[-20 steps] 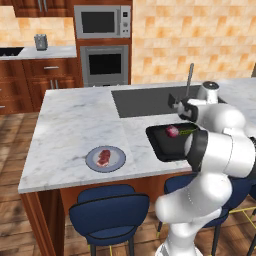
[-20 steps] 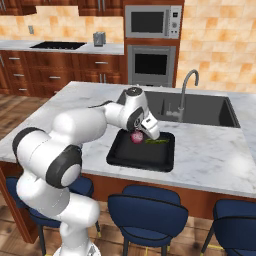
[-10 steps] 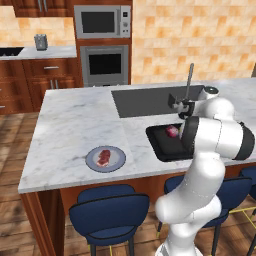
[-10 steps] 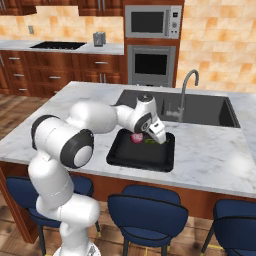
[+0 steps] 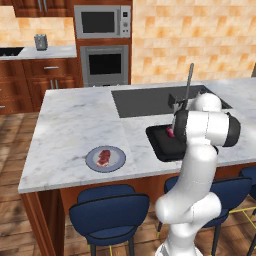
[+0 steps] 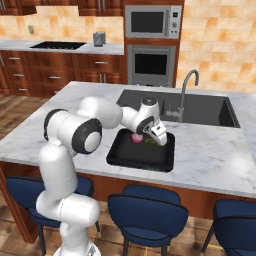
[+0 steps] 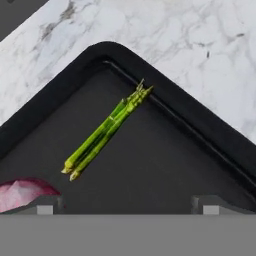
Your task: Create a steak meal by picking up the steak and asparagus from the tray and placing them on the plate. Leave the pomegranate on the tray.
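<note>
The steak [image 5: 104, 156] lies on the small round plate [image 5: 117, 161] near the island's front left. The black tray [image 5: 159, 146] sits at the right, partly behind my arm. On it rests the purplish-red pomegranate [image 5: 170, 132] [image 6: 136, 137], with the green asparagus [image 6: 150, 142] beside it. My gripper [image 6: 160, 139] hovers low over the tray, open and empty. In the hand view the asparagus [image 7: 107, 129] lies diagonally on the tray floor [image 7: 155, 165] near a corner, ahead of my open gripper [image 7: 127, 206]. The pomegranate [image 7: 20, 193] shows beside one fingertip [image 7: 47, 205].
A sunken sink [image 6: 200, 107] with a curved faucet [image 6: 186, 85] lies just behind the tray. Blue stools [image 6: 145, 210] stand along the island's front edge. Bare marble [image 5: 75, 125] stretches between tray and plate.
My arm has shifted, but the hand has stayed over much the same spot on the tray, near the pomegranate. The jaws stay open. Steak, pomegranate and asparagus have not moved.
</note>
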